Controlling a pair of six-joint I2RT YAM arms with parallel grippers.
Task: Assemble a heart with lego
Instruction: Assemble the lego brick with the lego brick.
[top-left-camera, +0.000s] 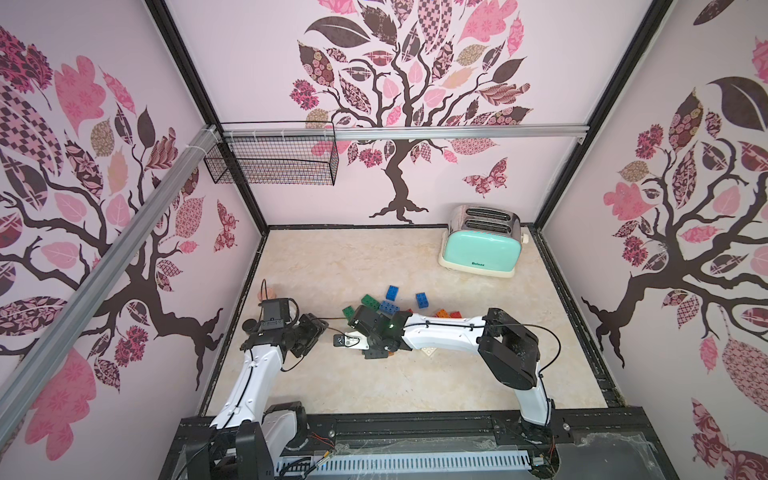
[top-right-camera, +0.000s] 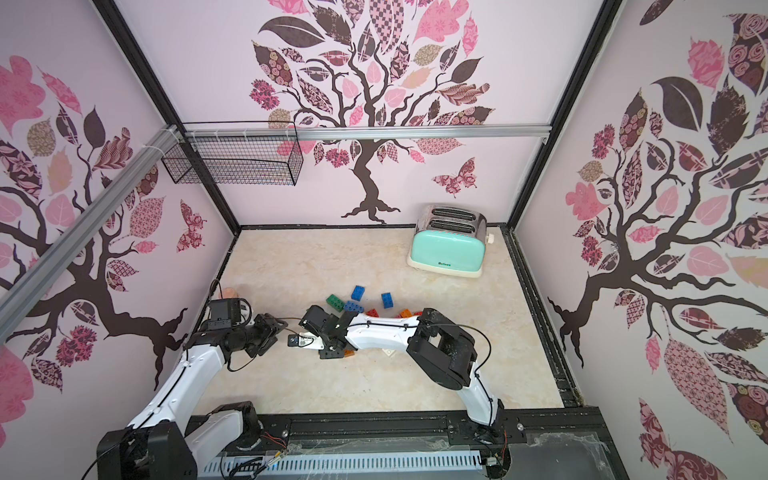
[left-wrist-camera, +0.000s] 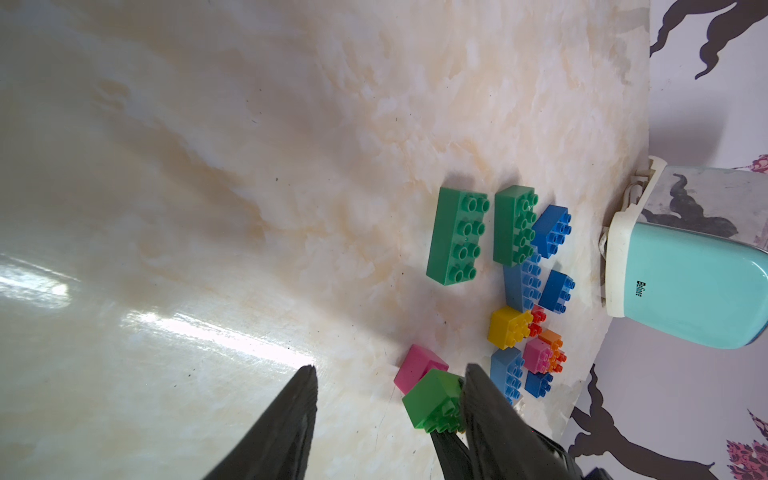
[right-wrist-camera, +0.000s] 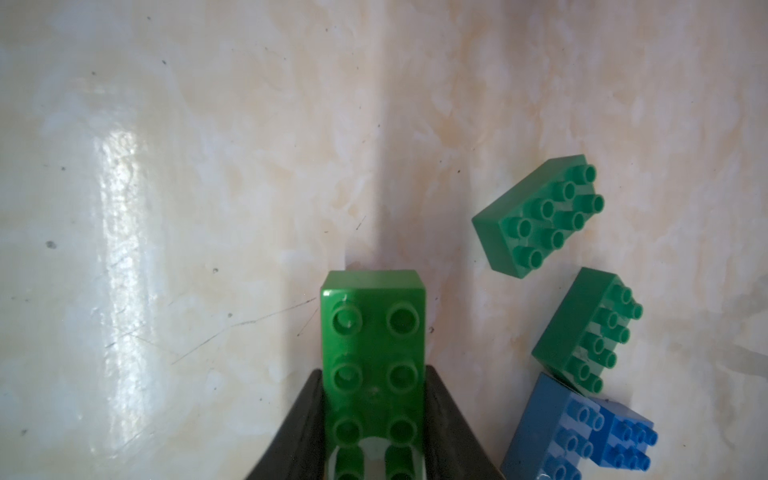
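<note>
Sitting between right fingers (right-wrist-camera: 299, 432): green lego (right-wrist-camera: 374, 353)

Left arm (top-left-camera: 257, 365) bent, left gripper (left-wrist-camera: 390, 370) jaws apart; right arm (top-left-camera: 440, 332) (elbow high) reaches inward, right gripper (right-wrist-camera: 374, 370) clamped on green brick (right-wrist-camera: 374, 328).

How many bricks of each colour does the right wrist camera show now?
Green: 3 (held green brick; loose green bricks)
Blue: 2 (blue bricks)
Total: 5
</note>
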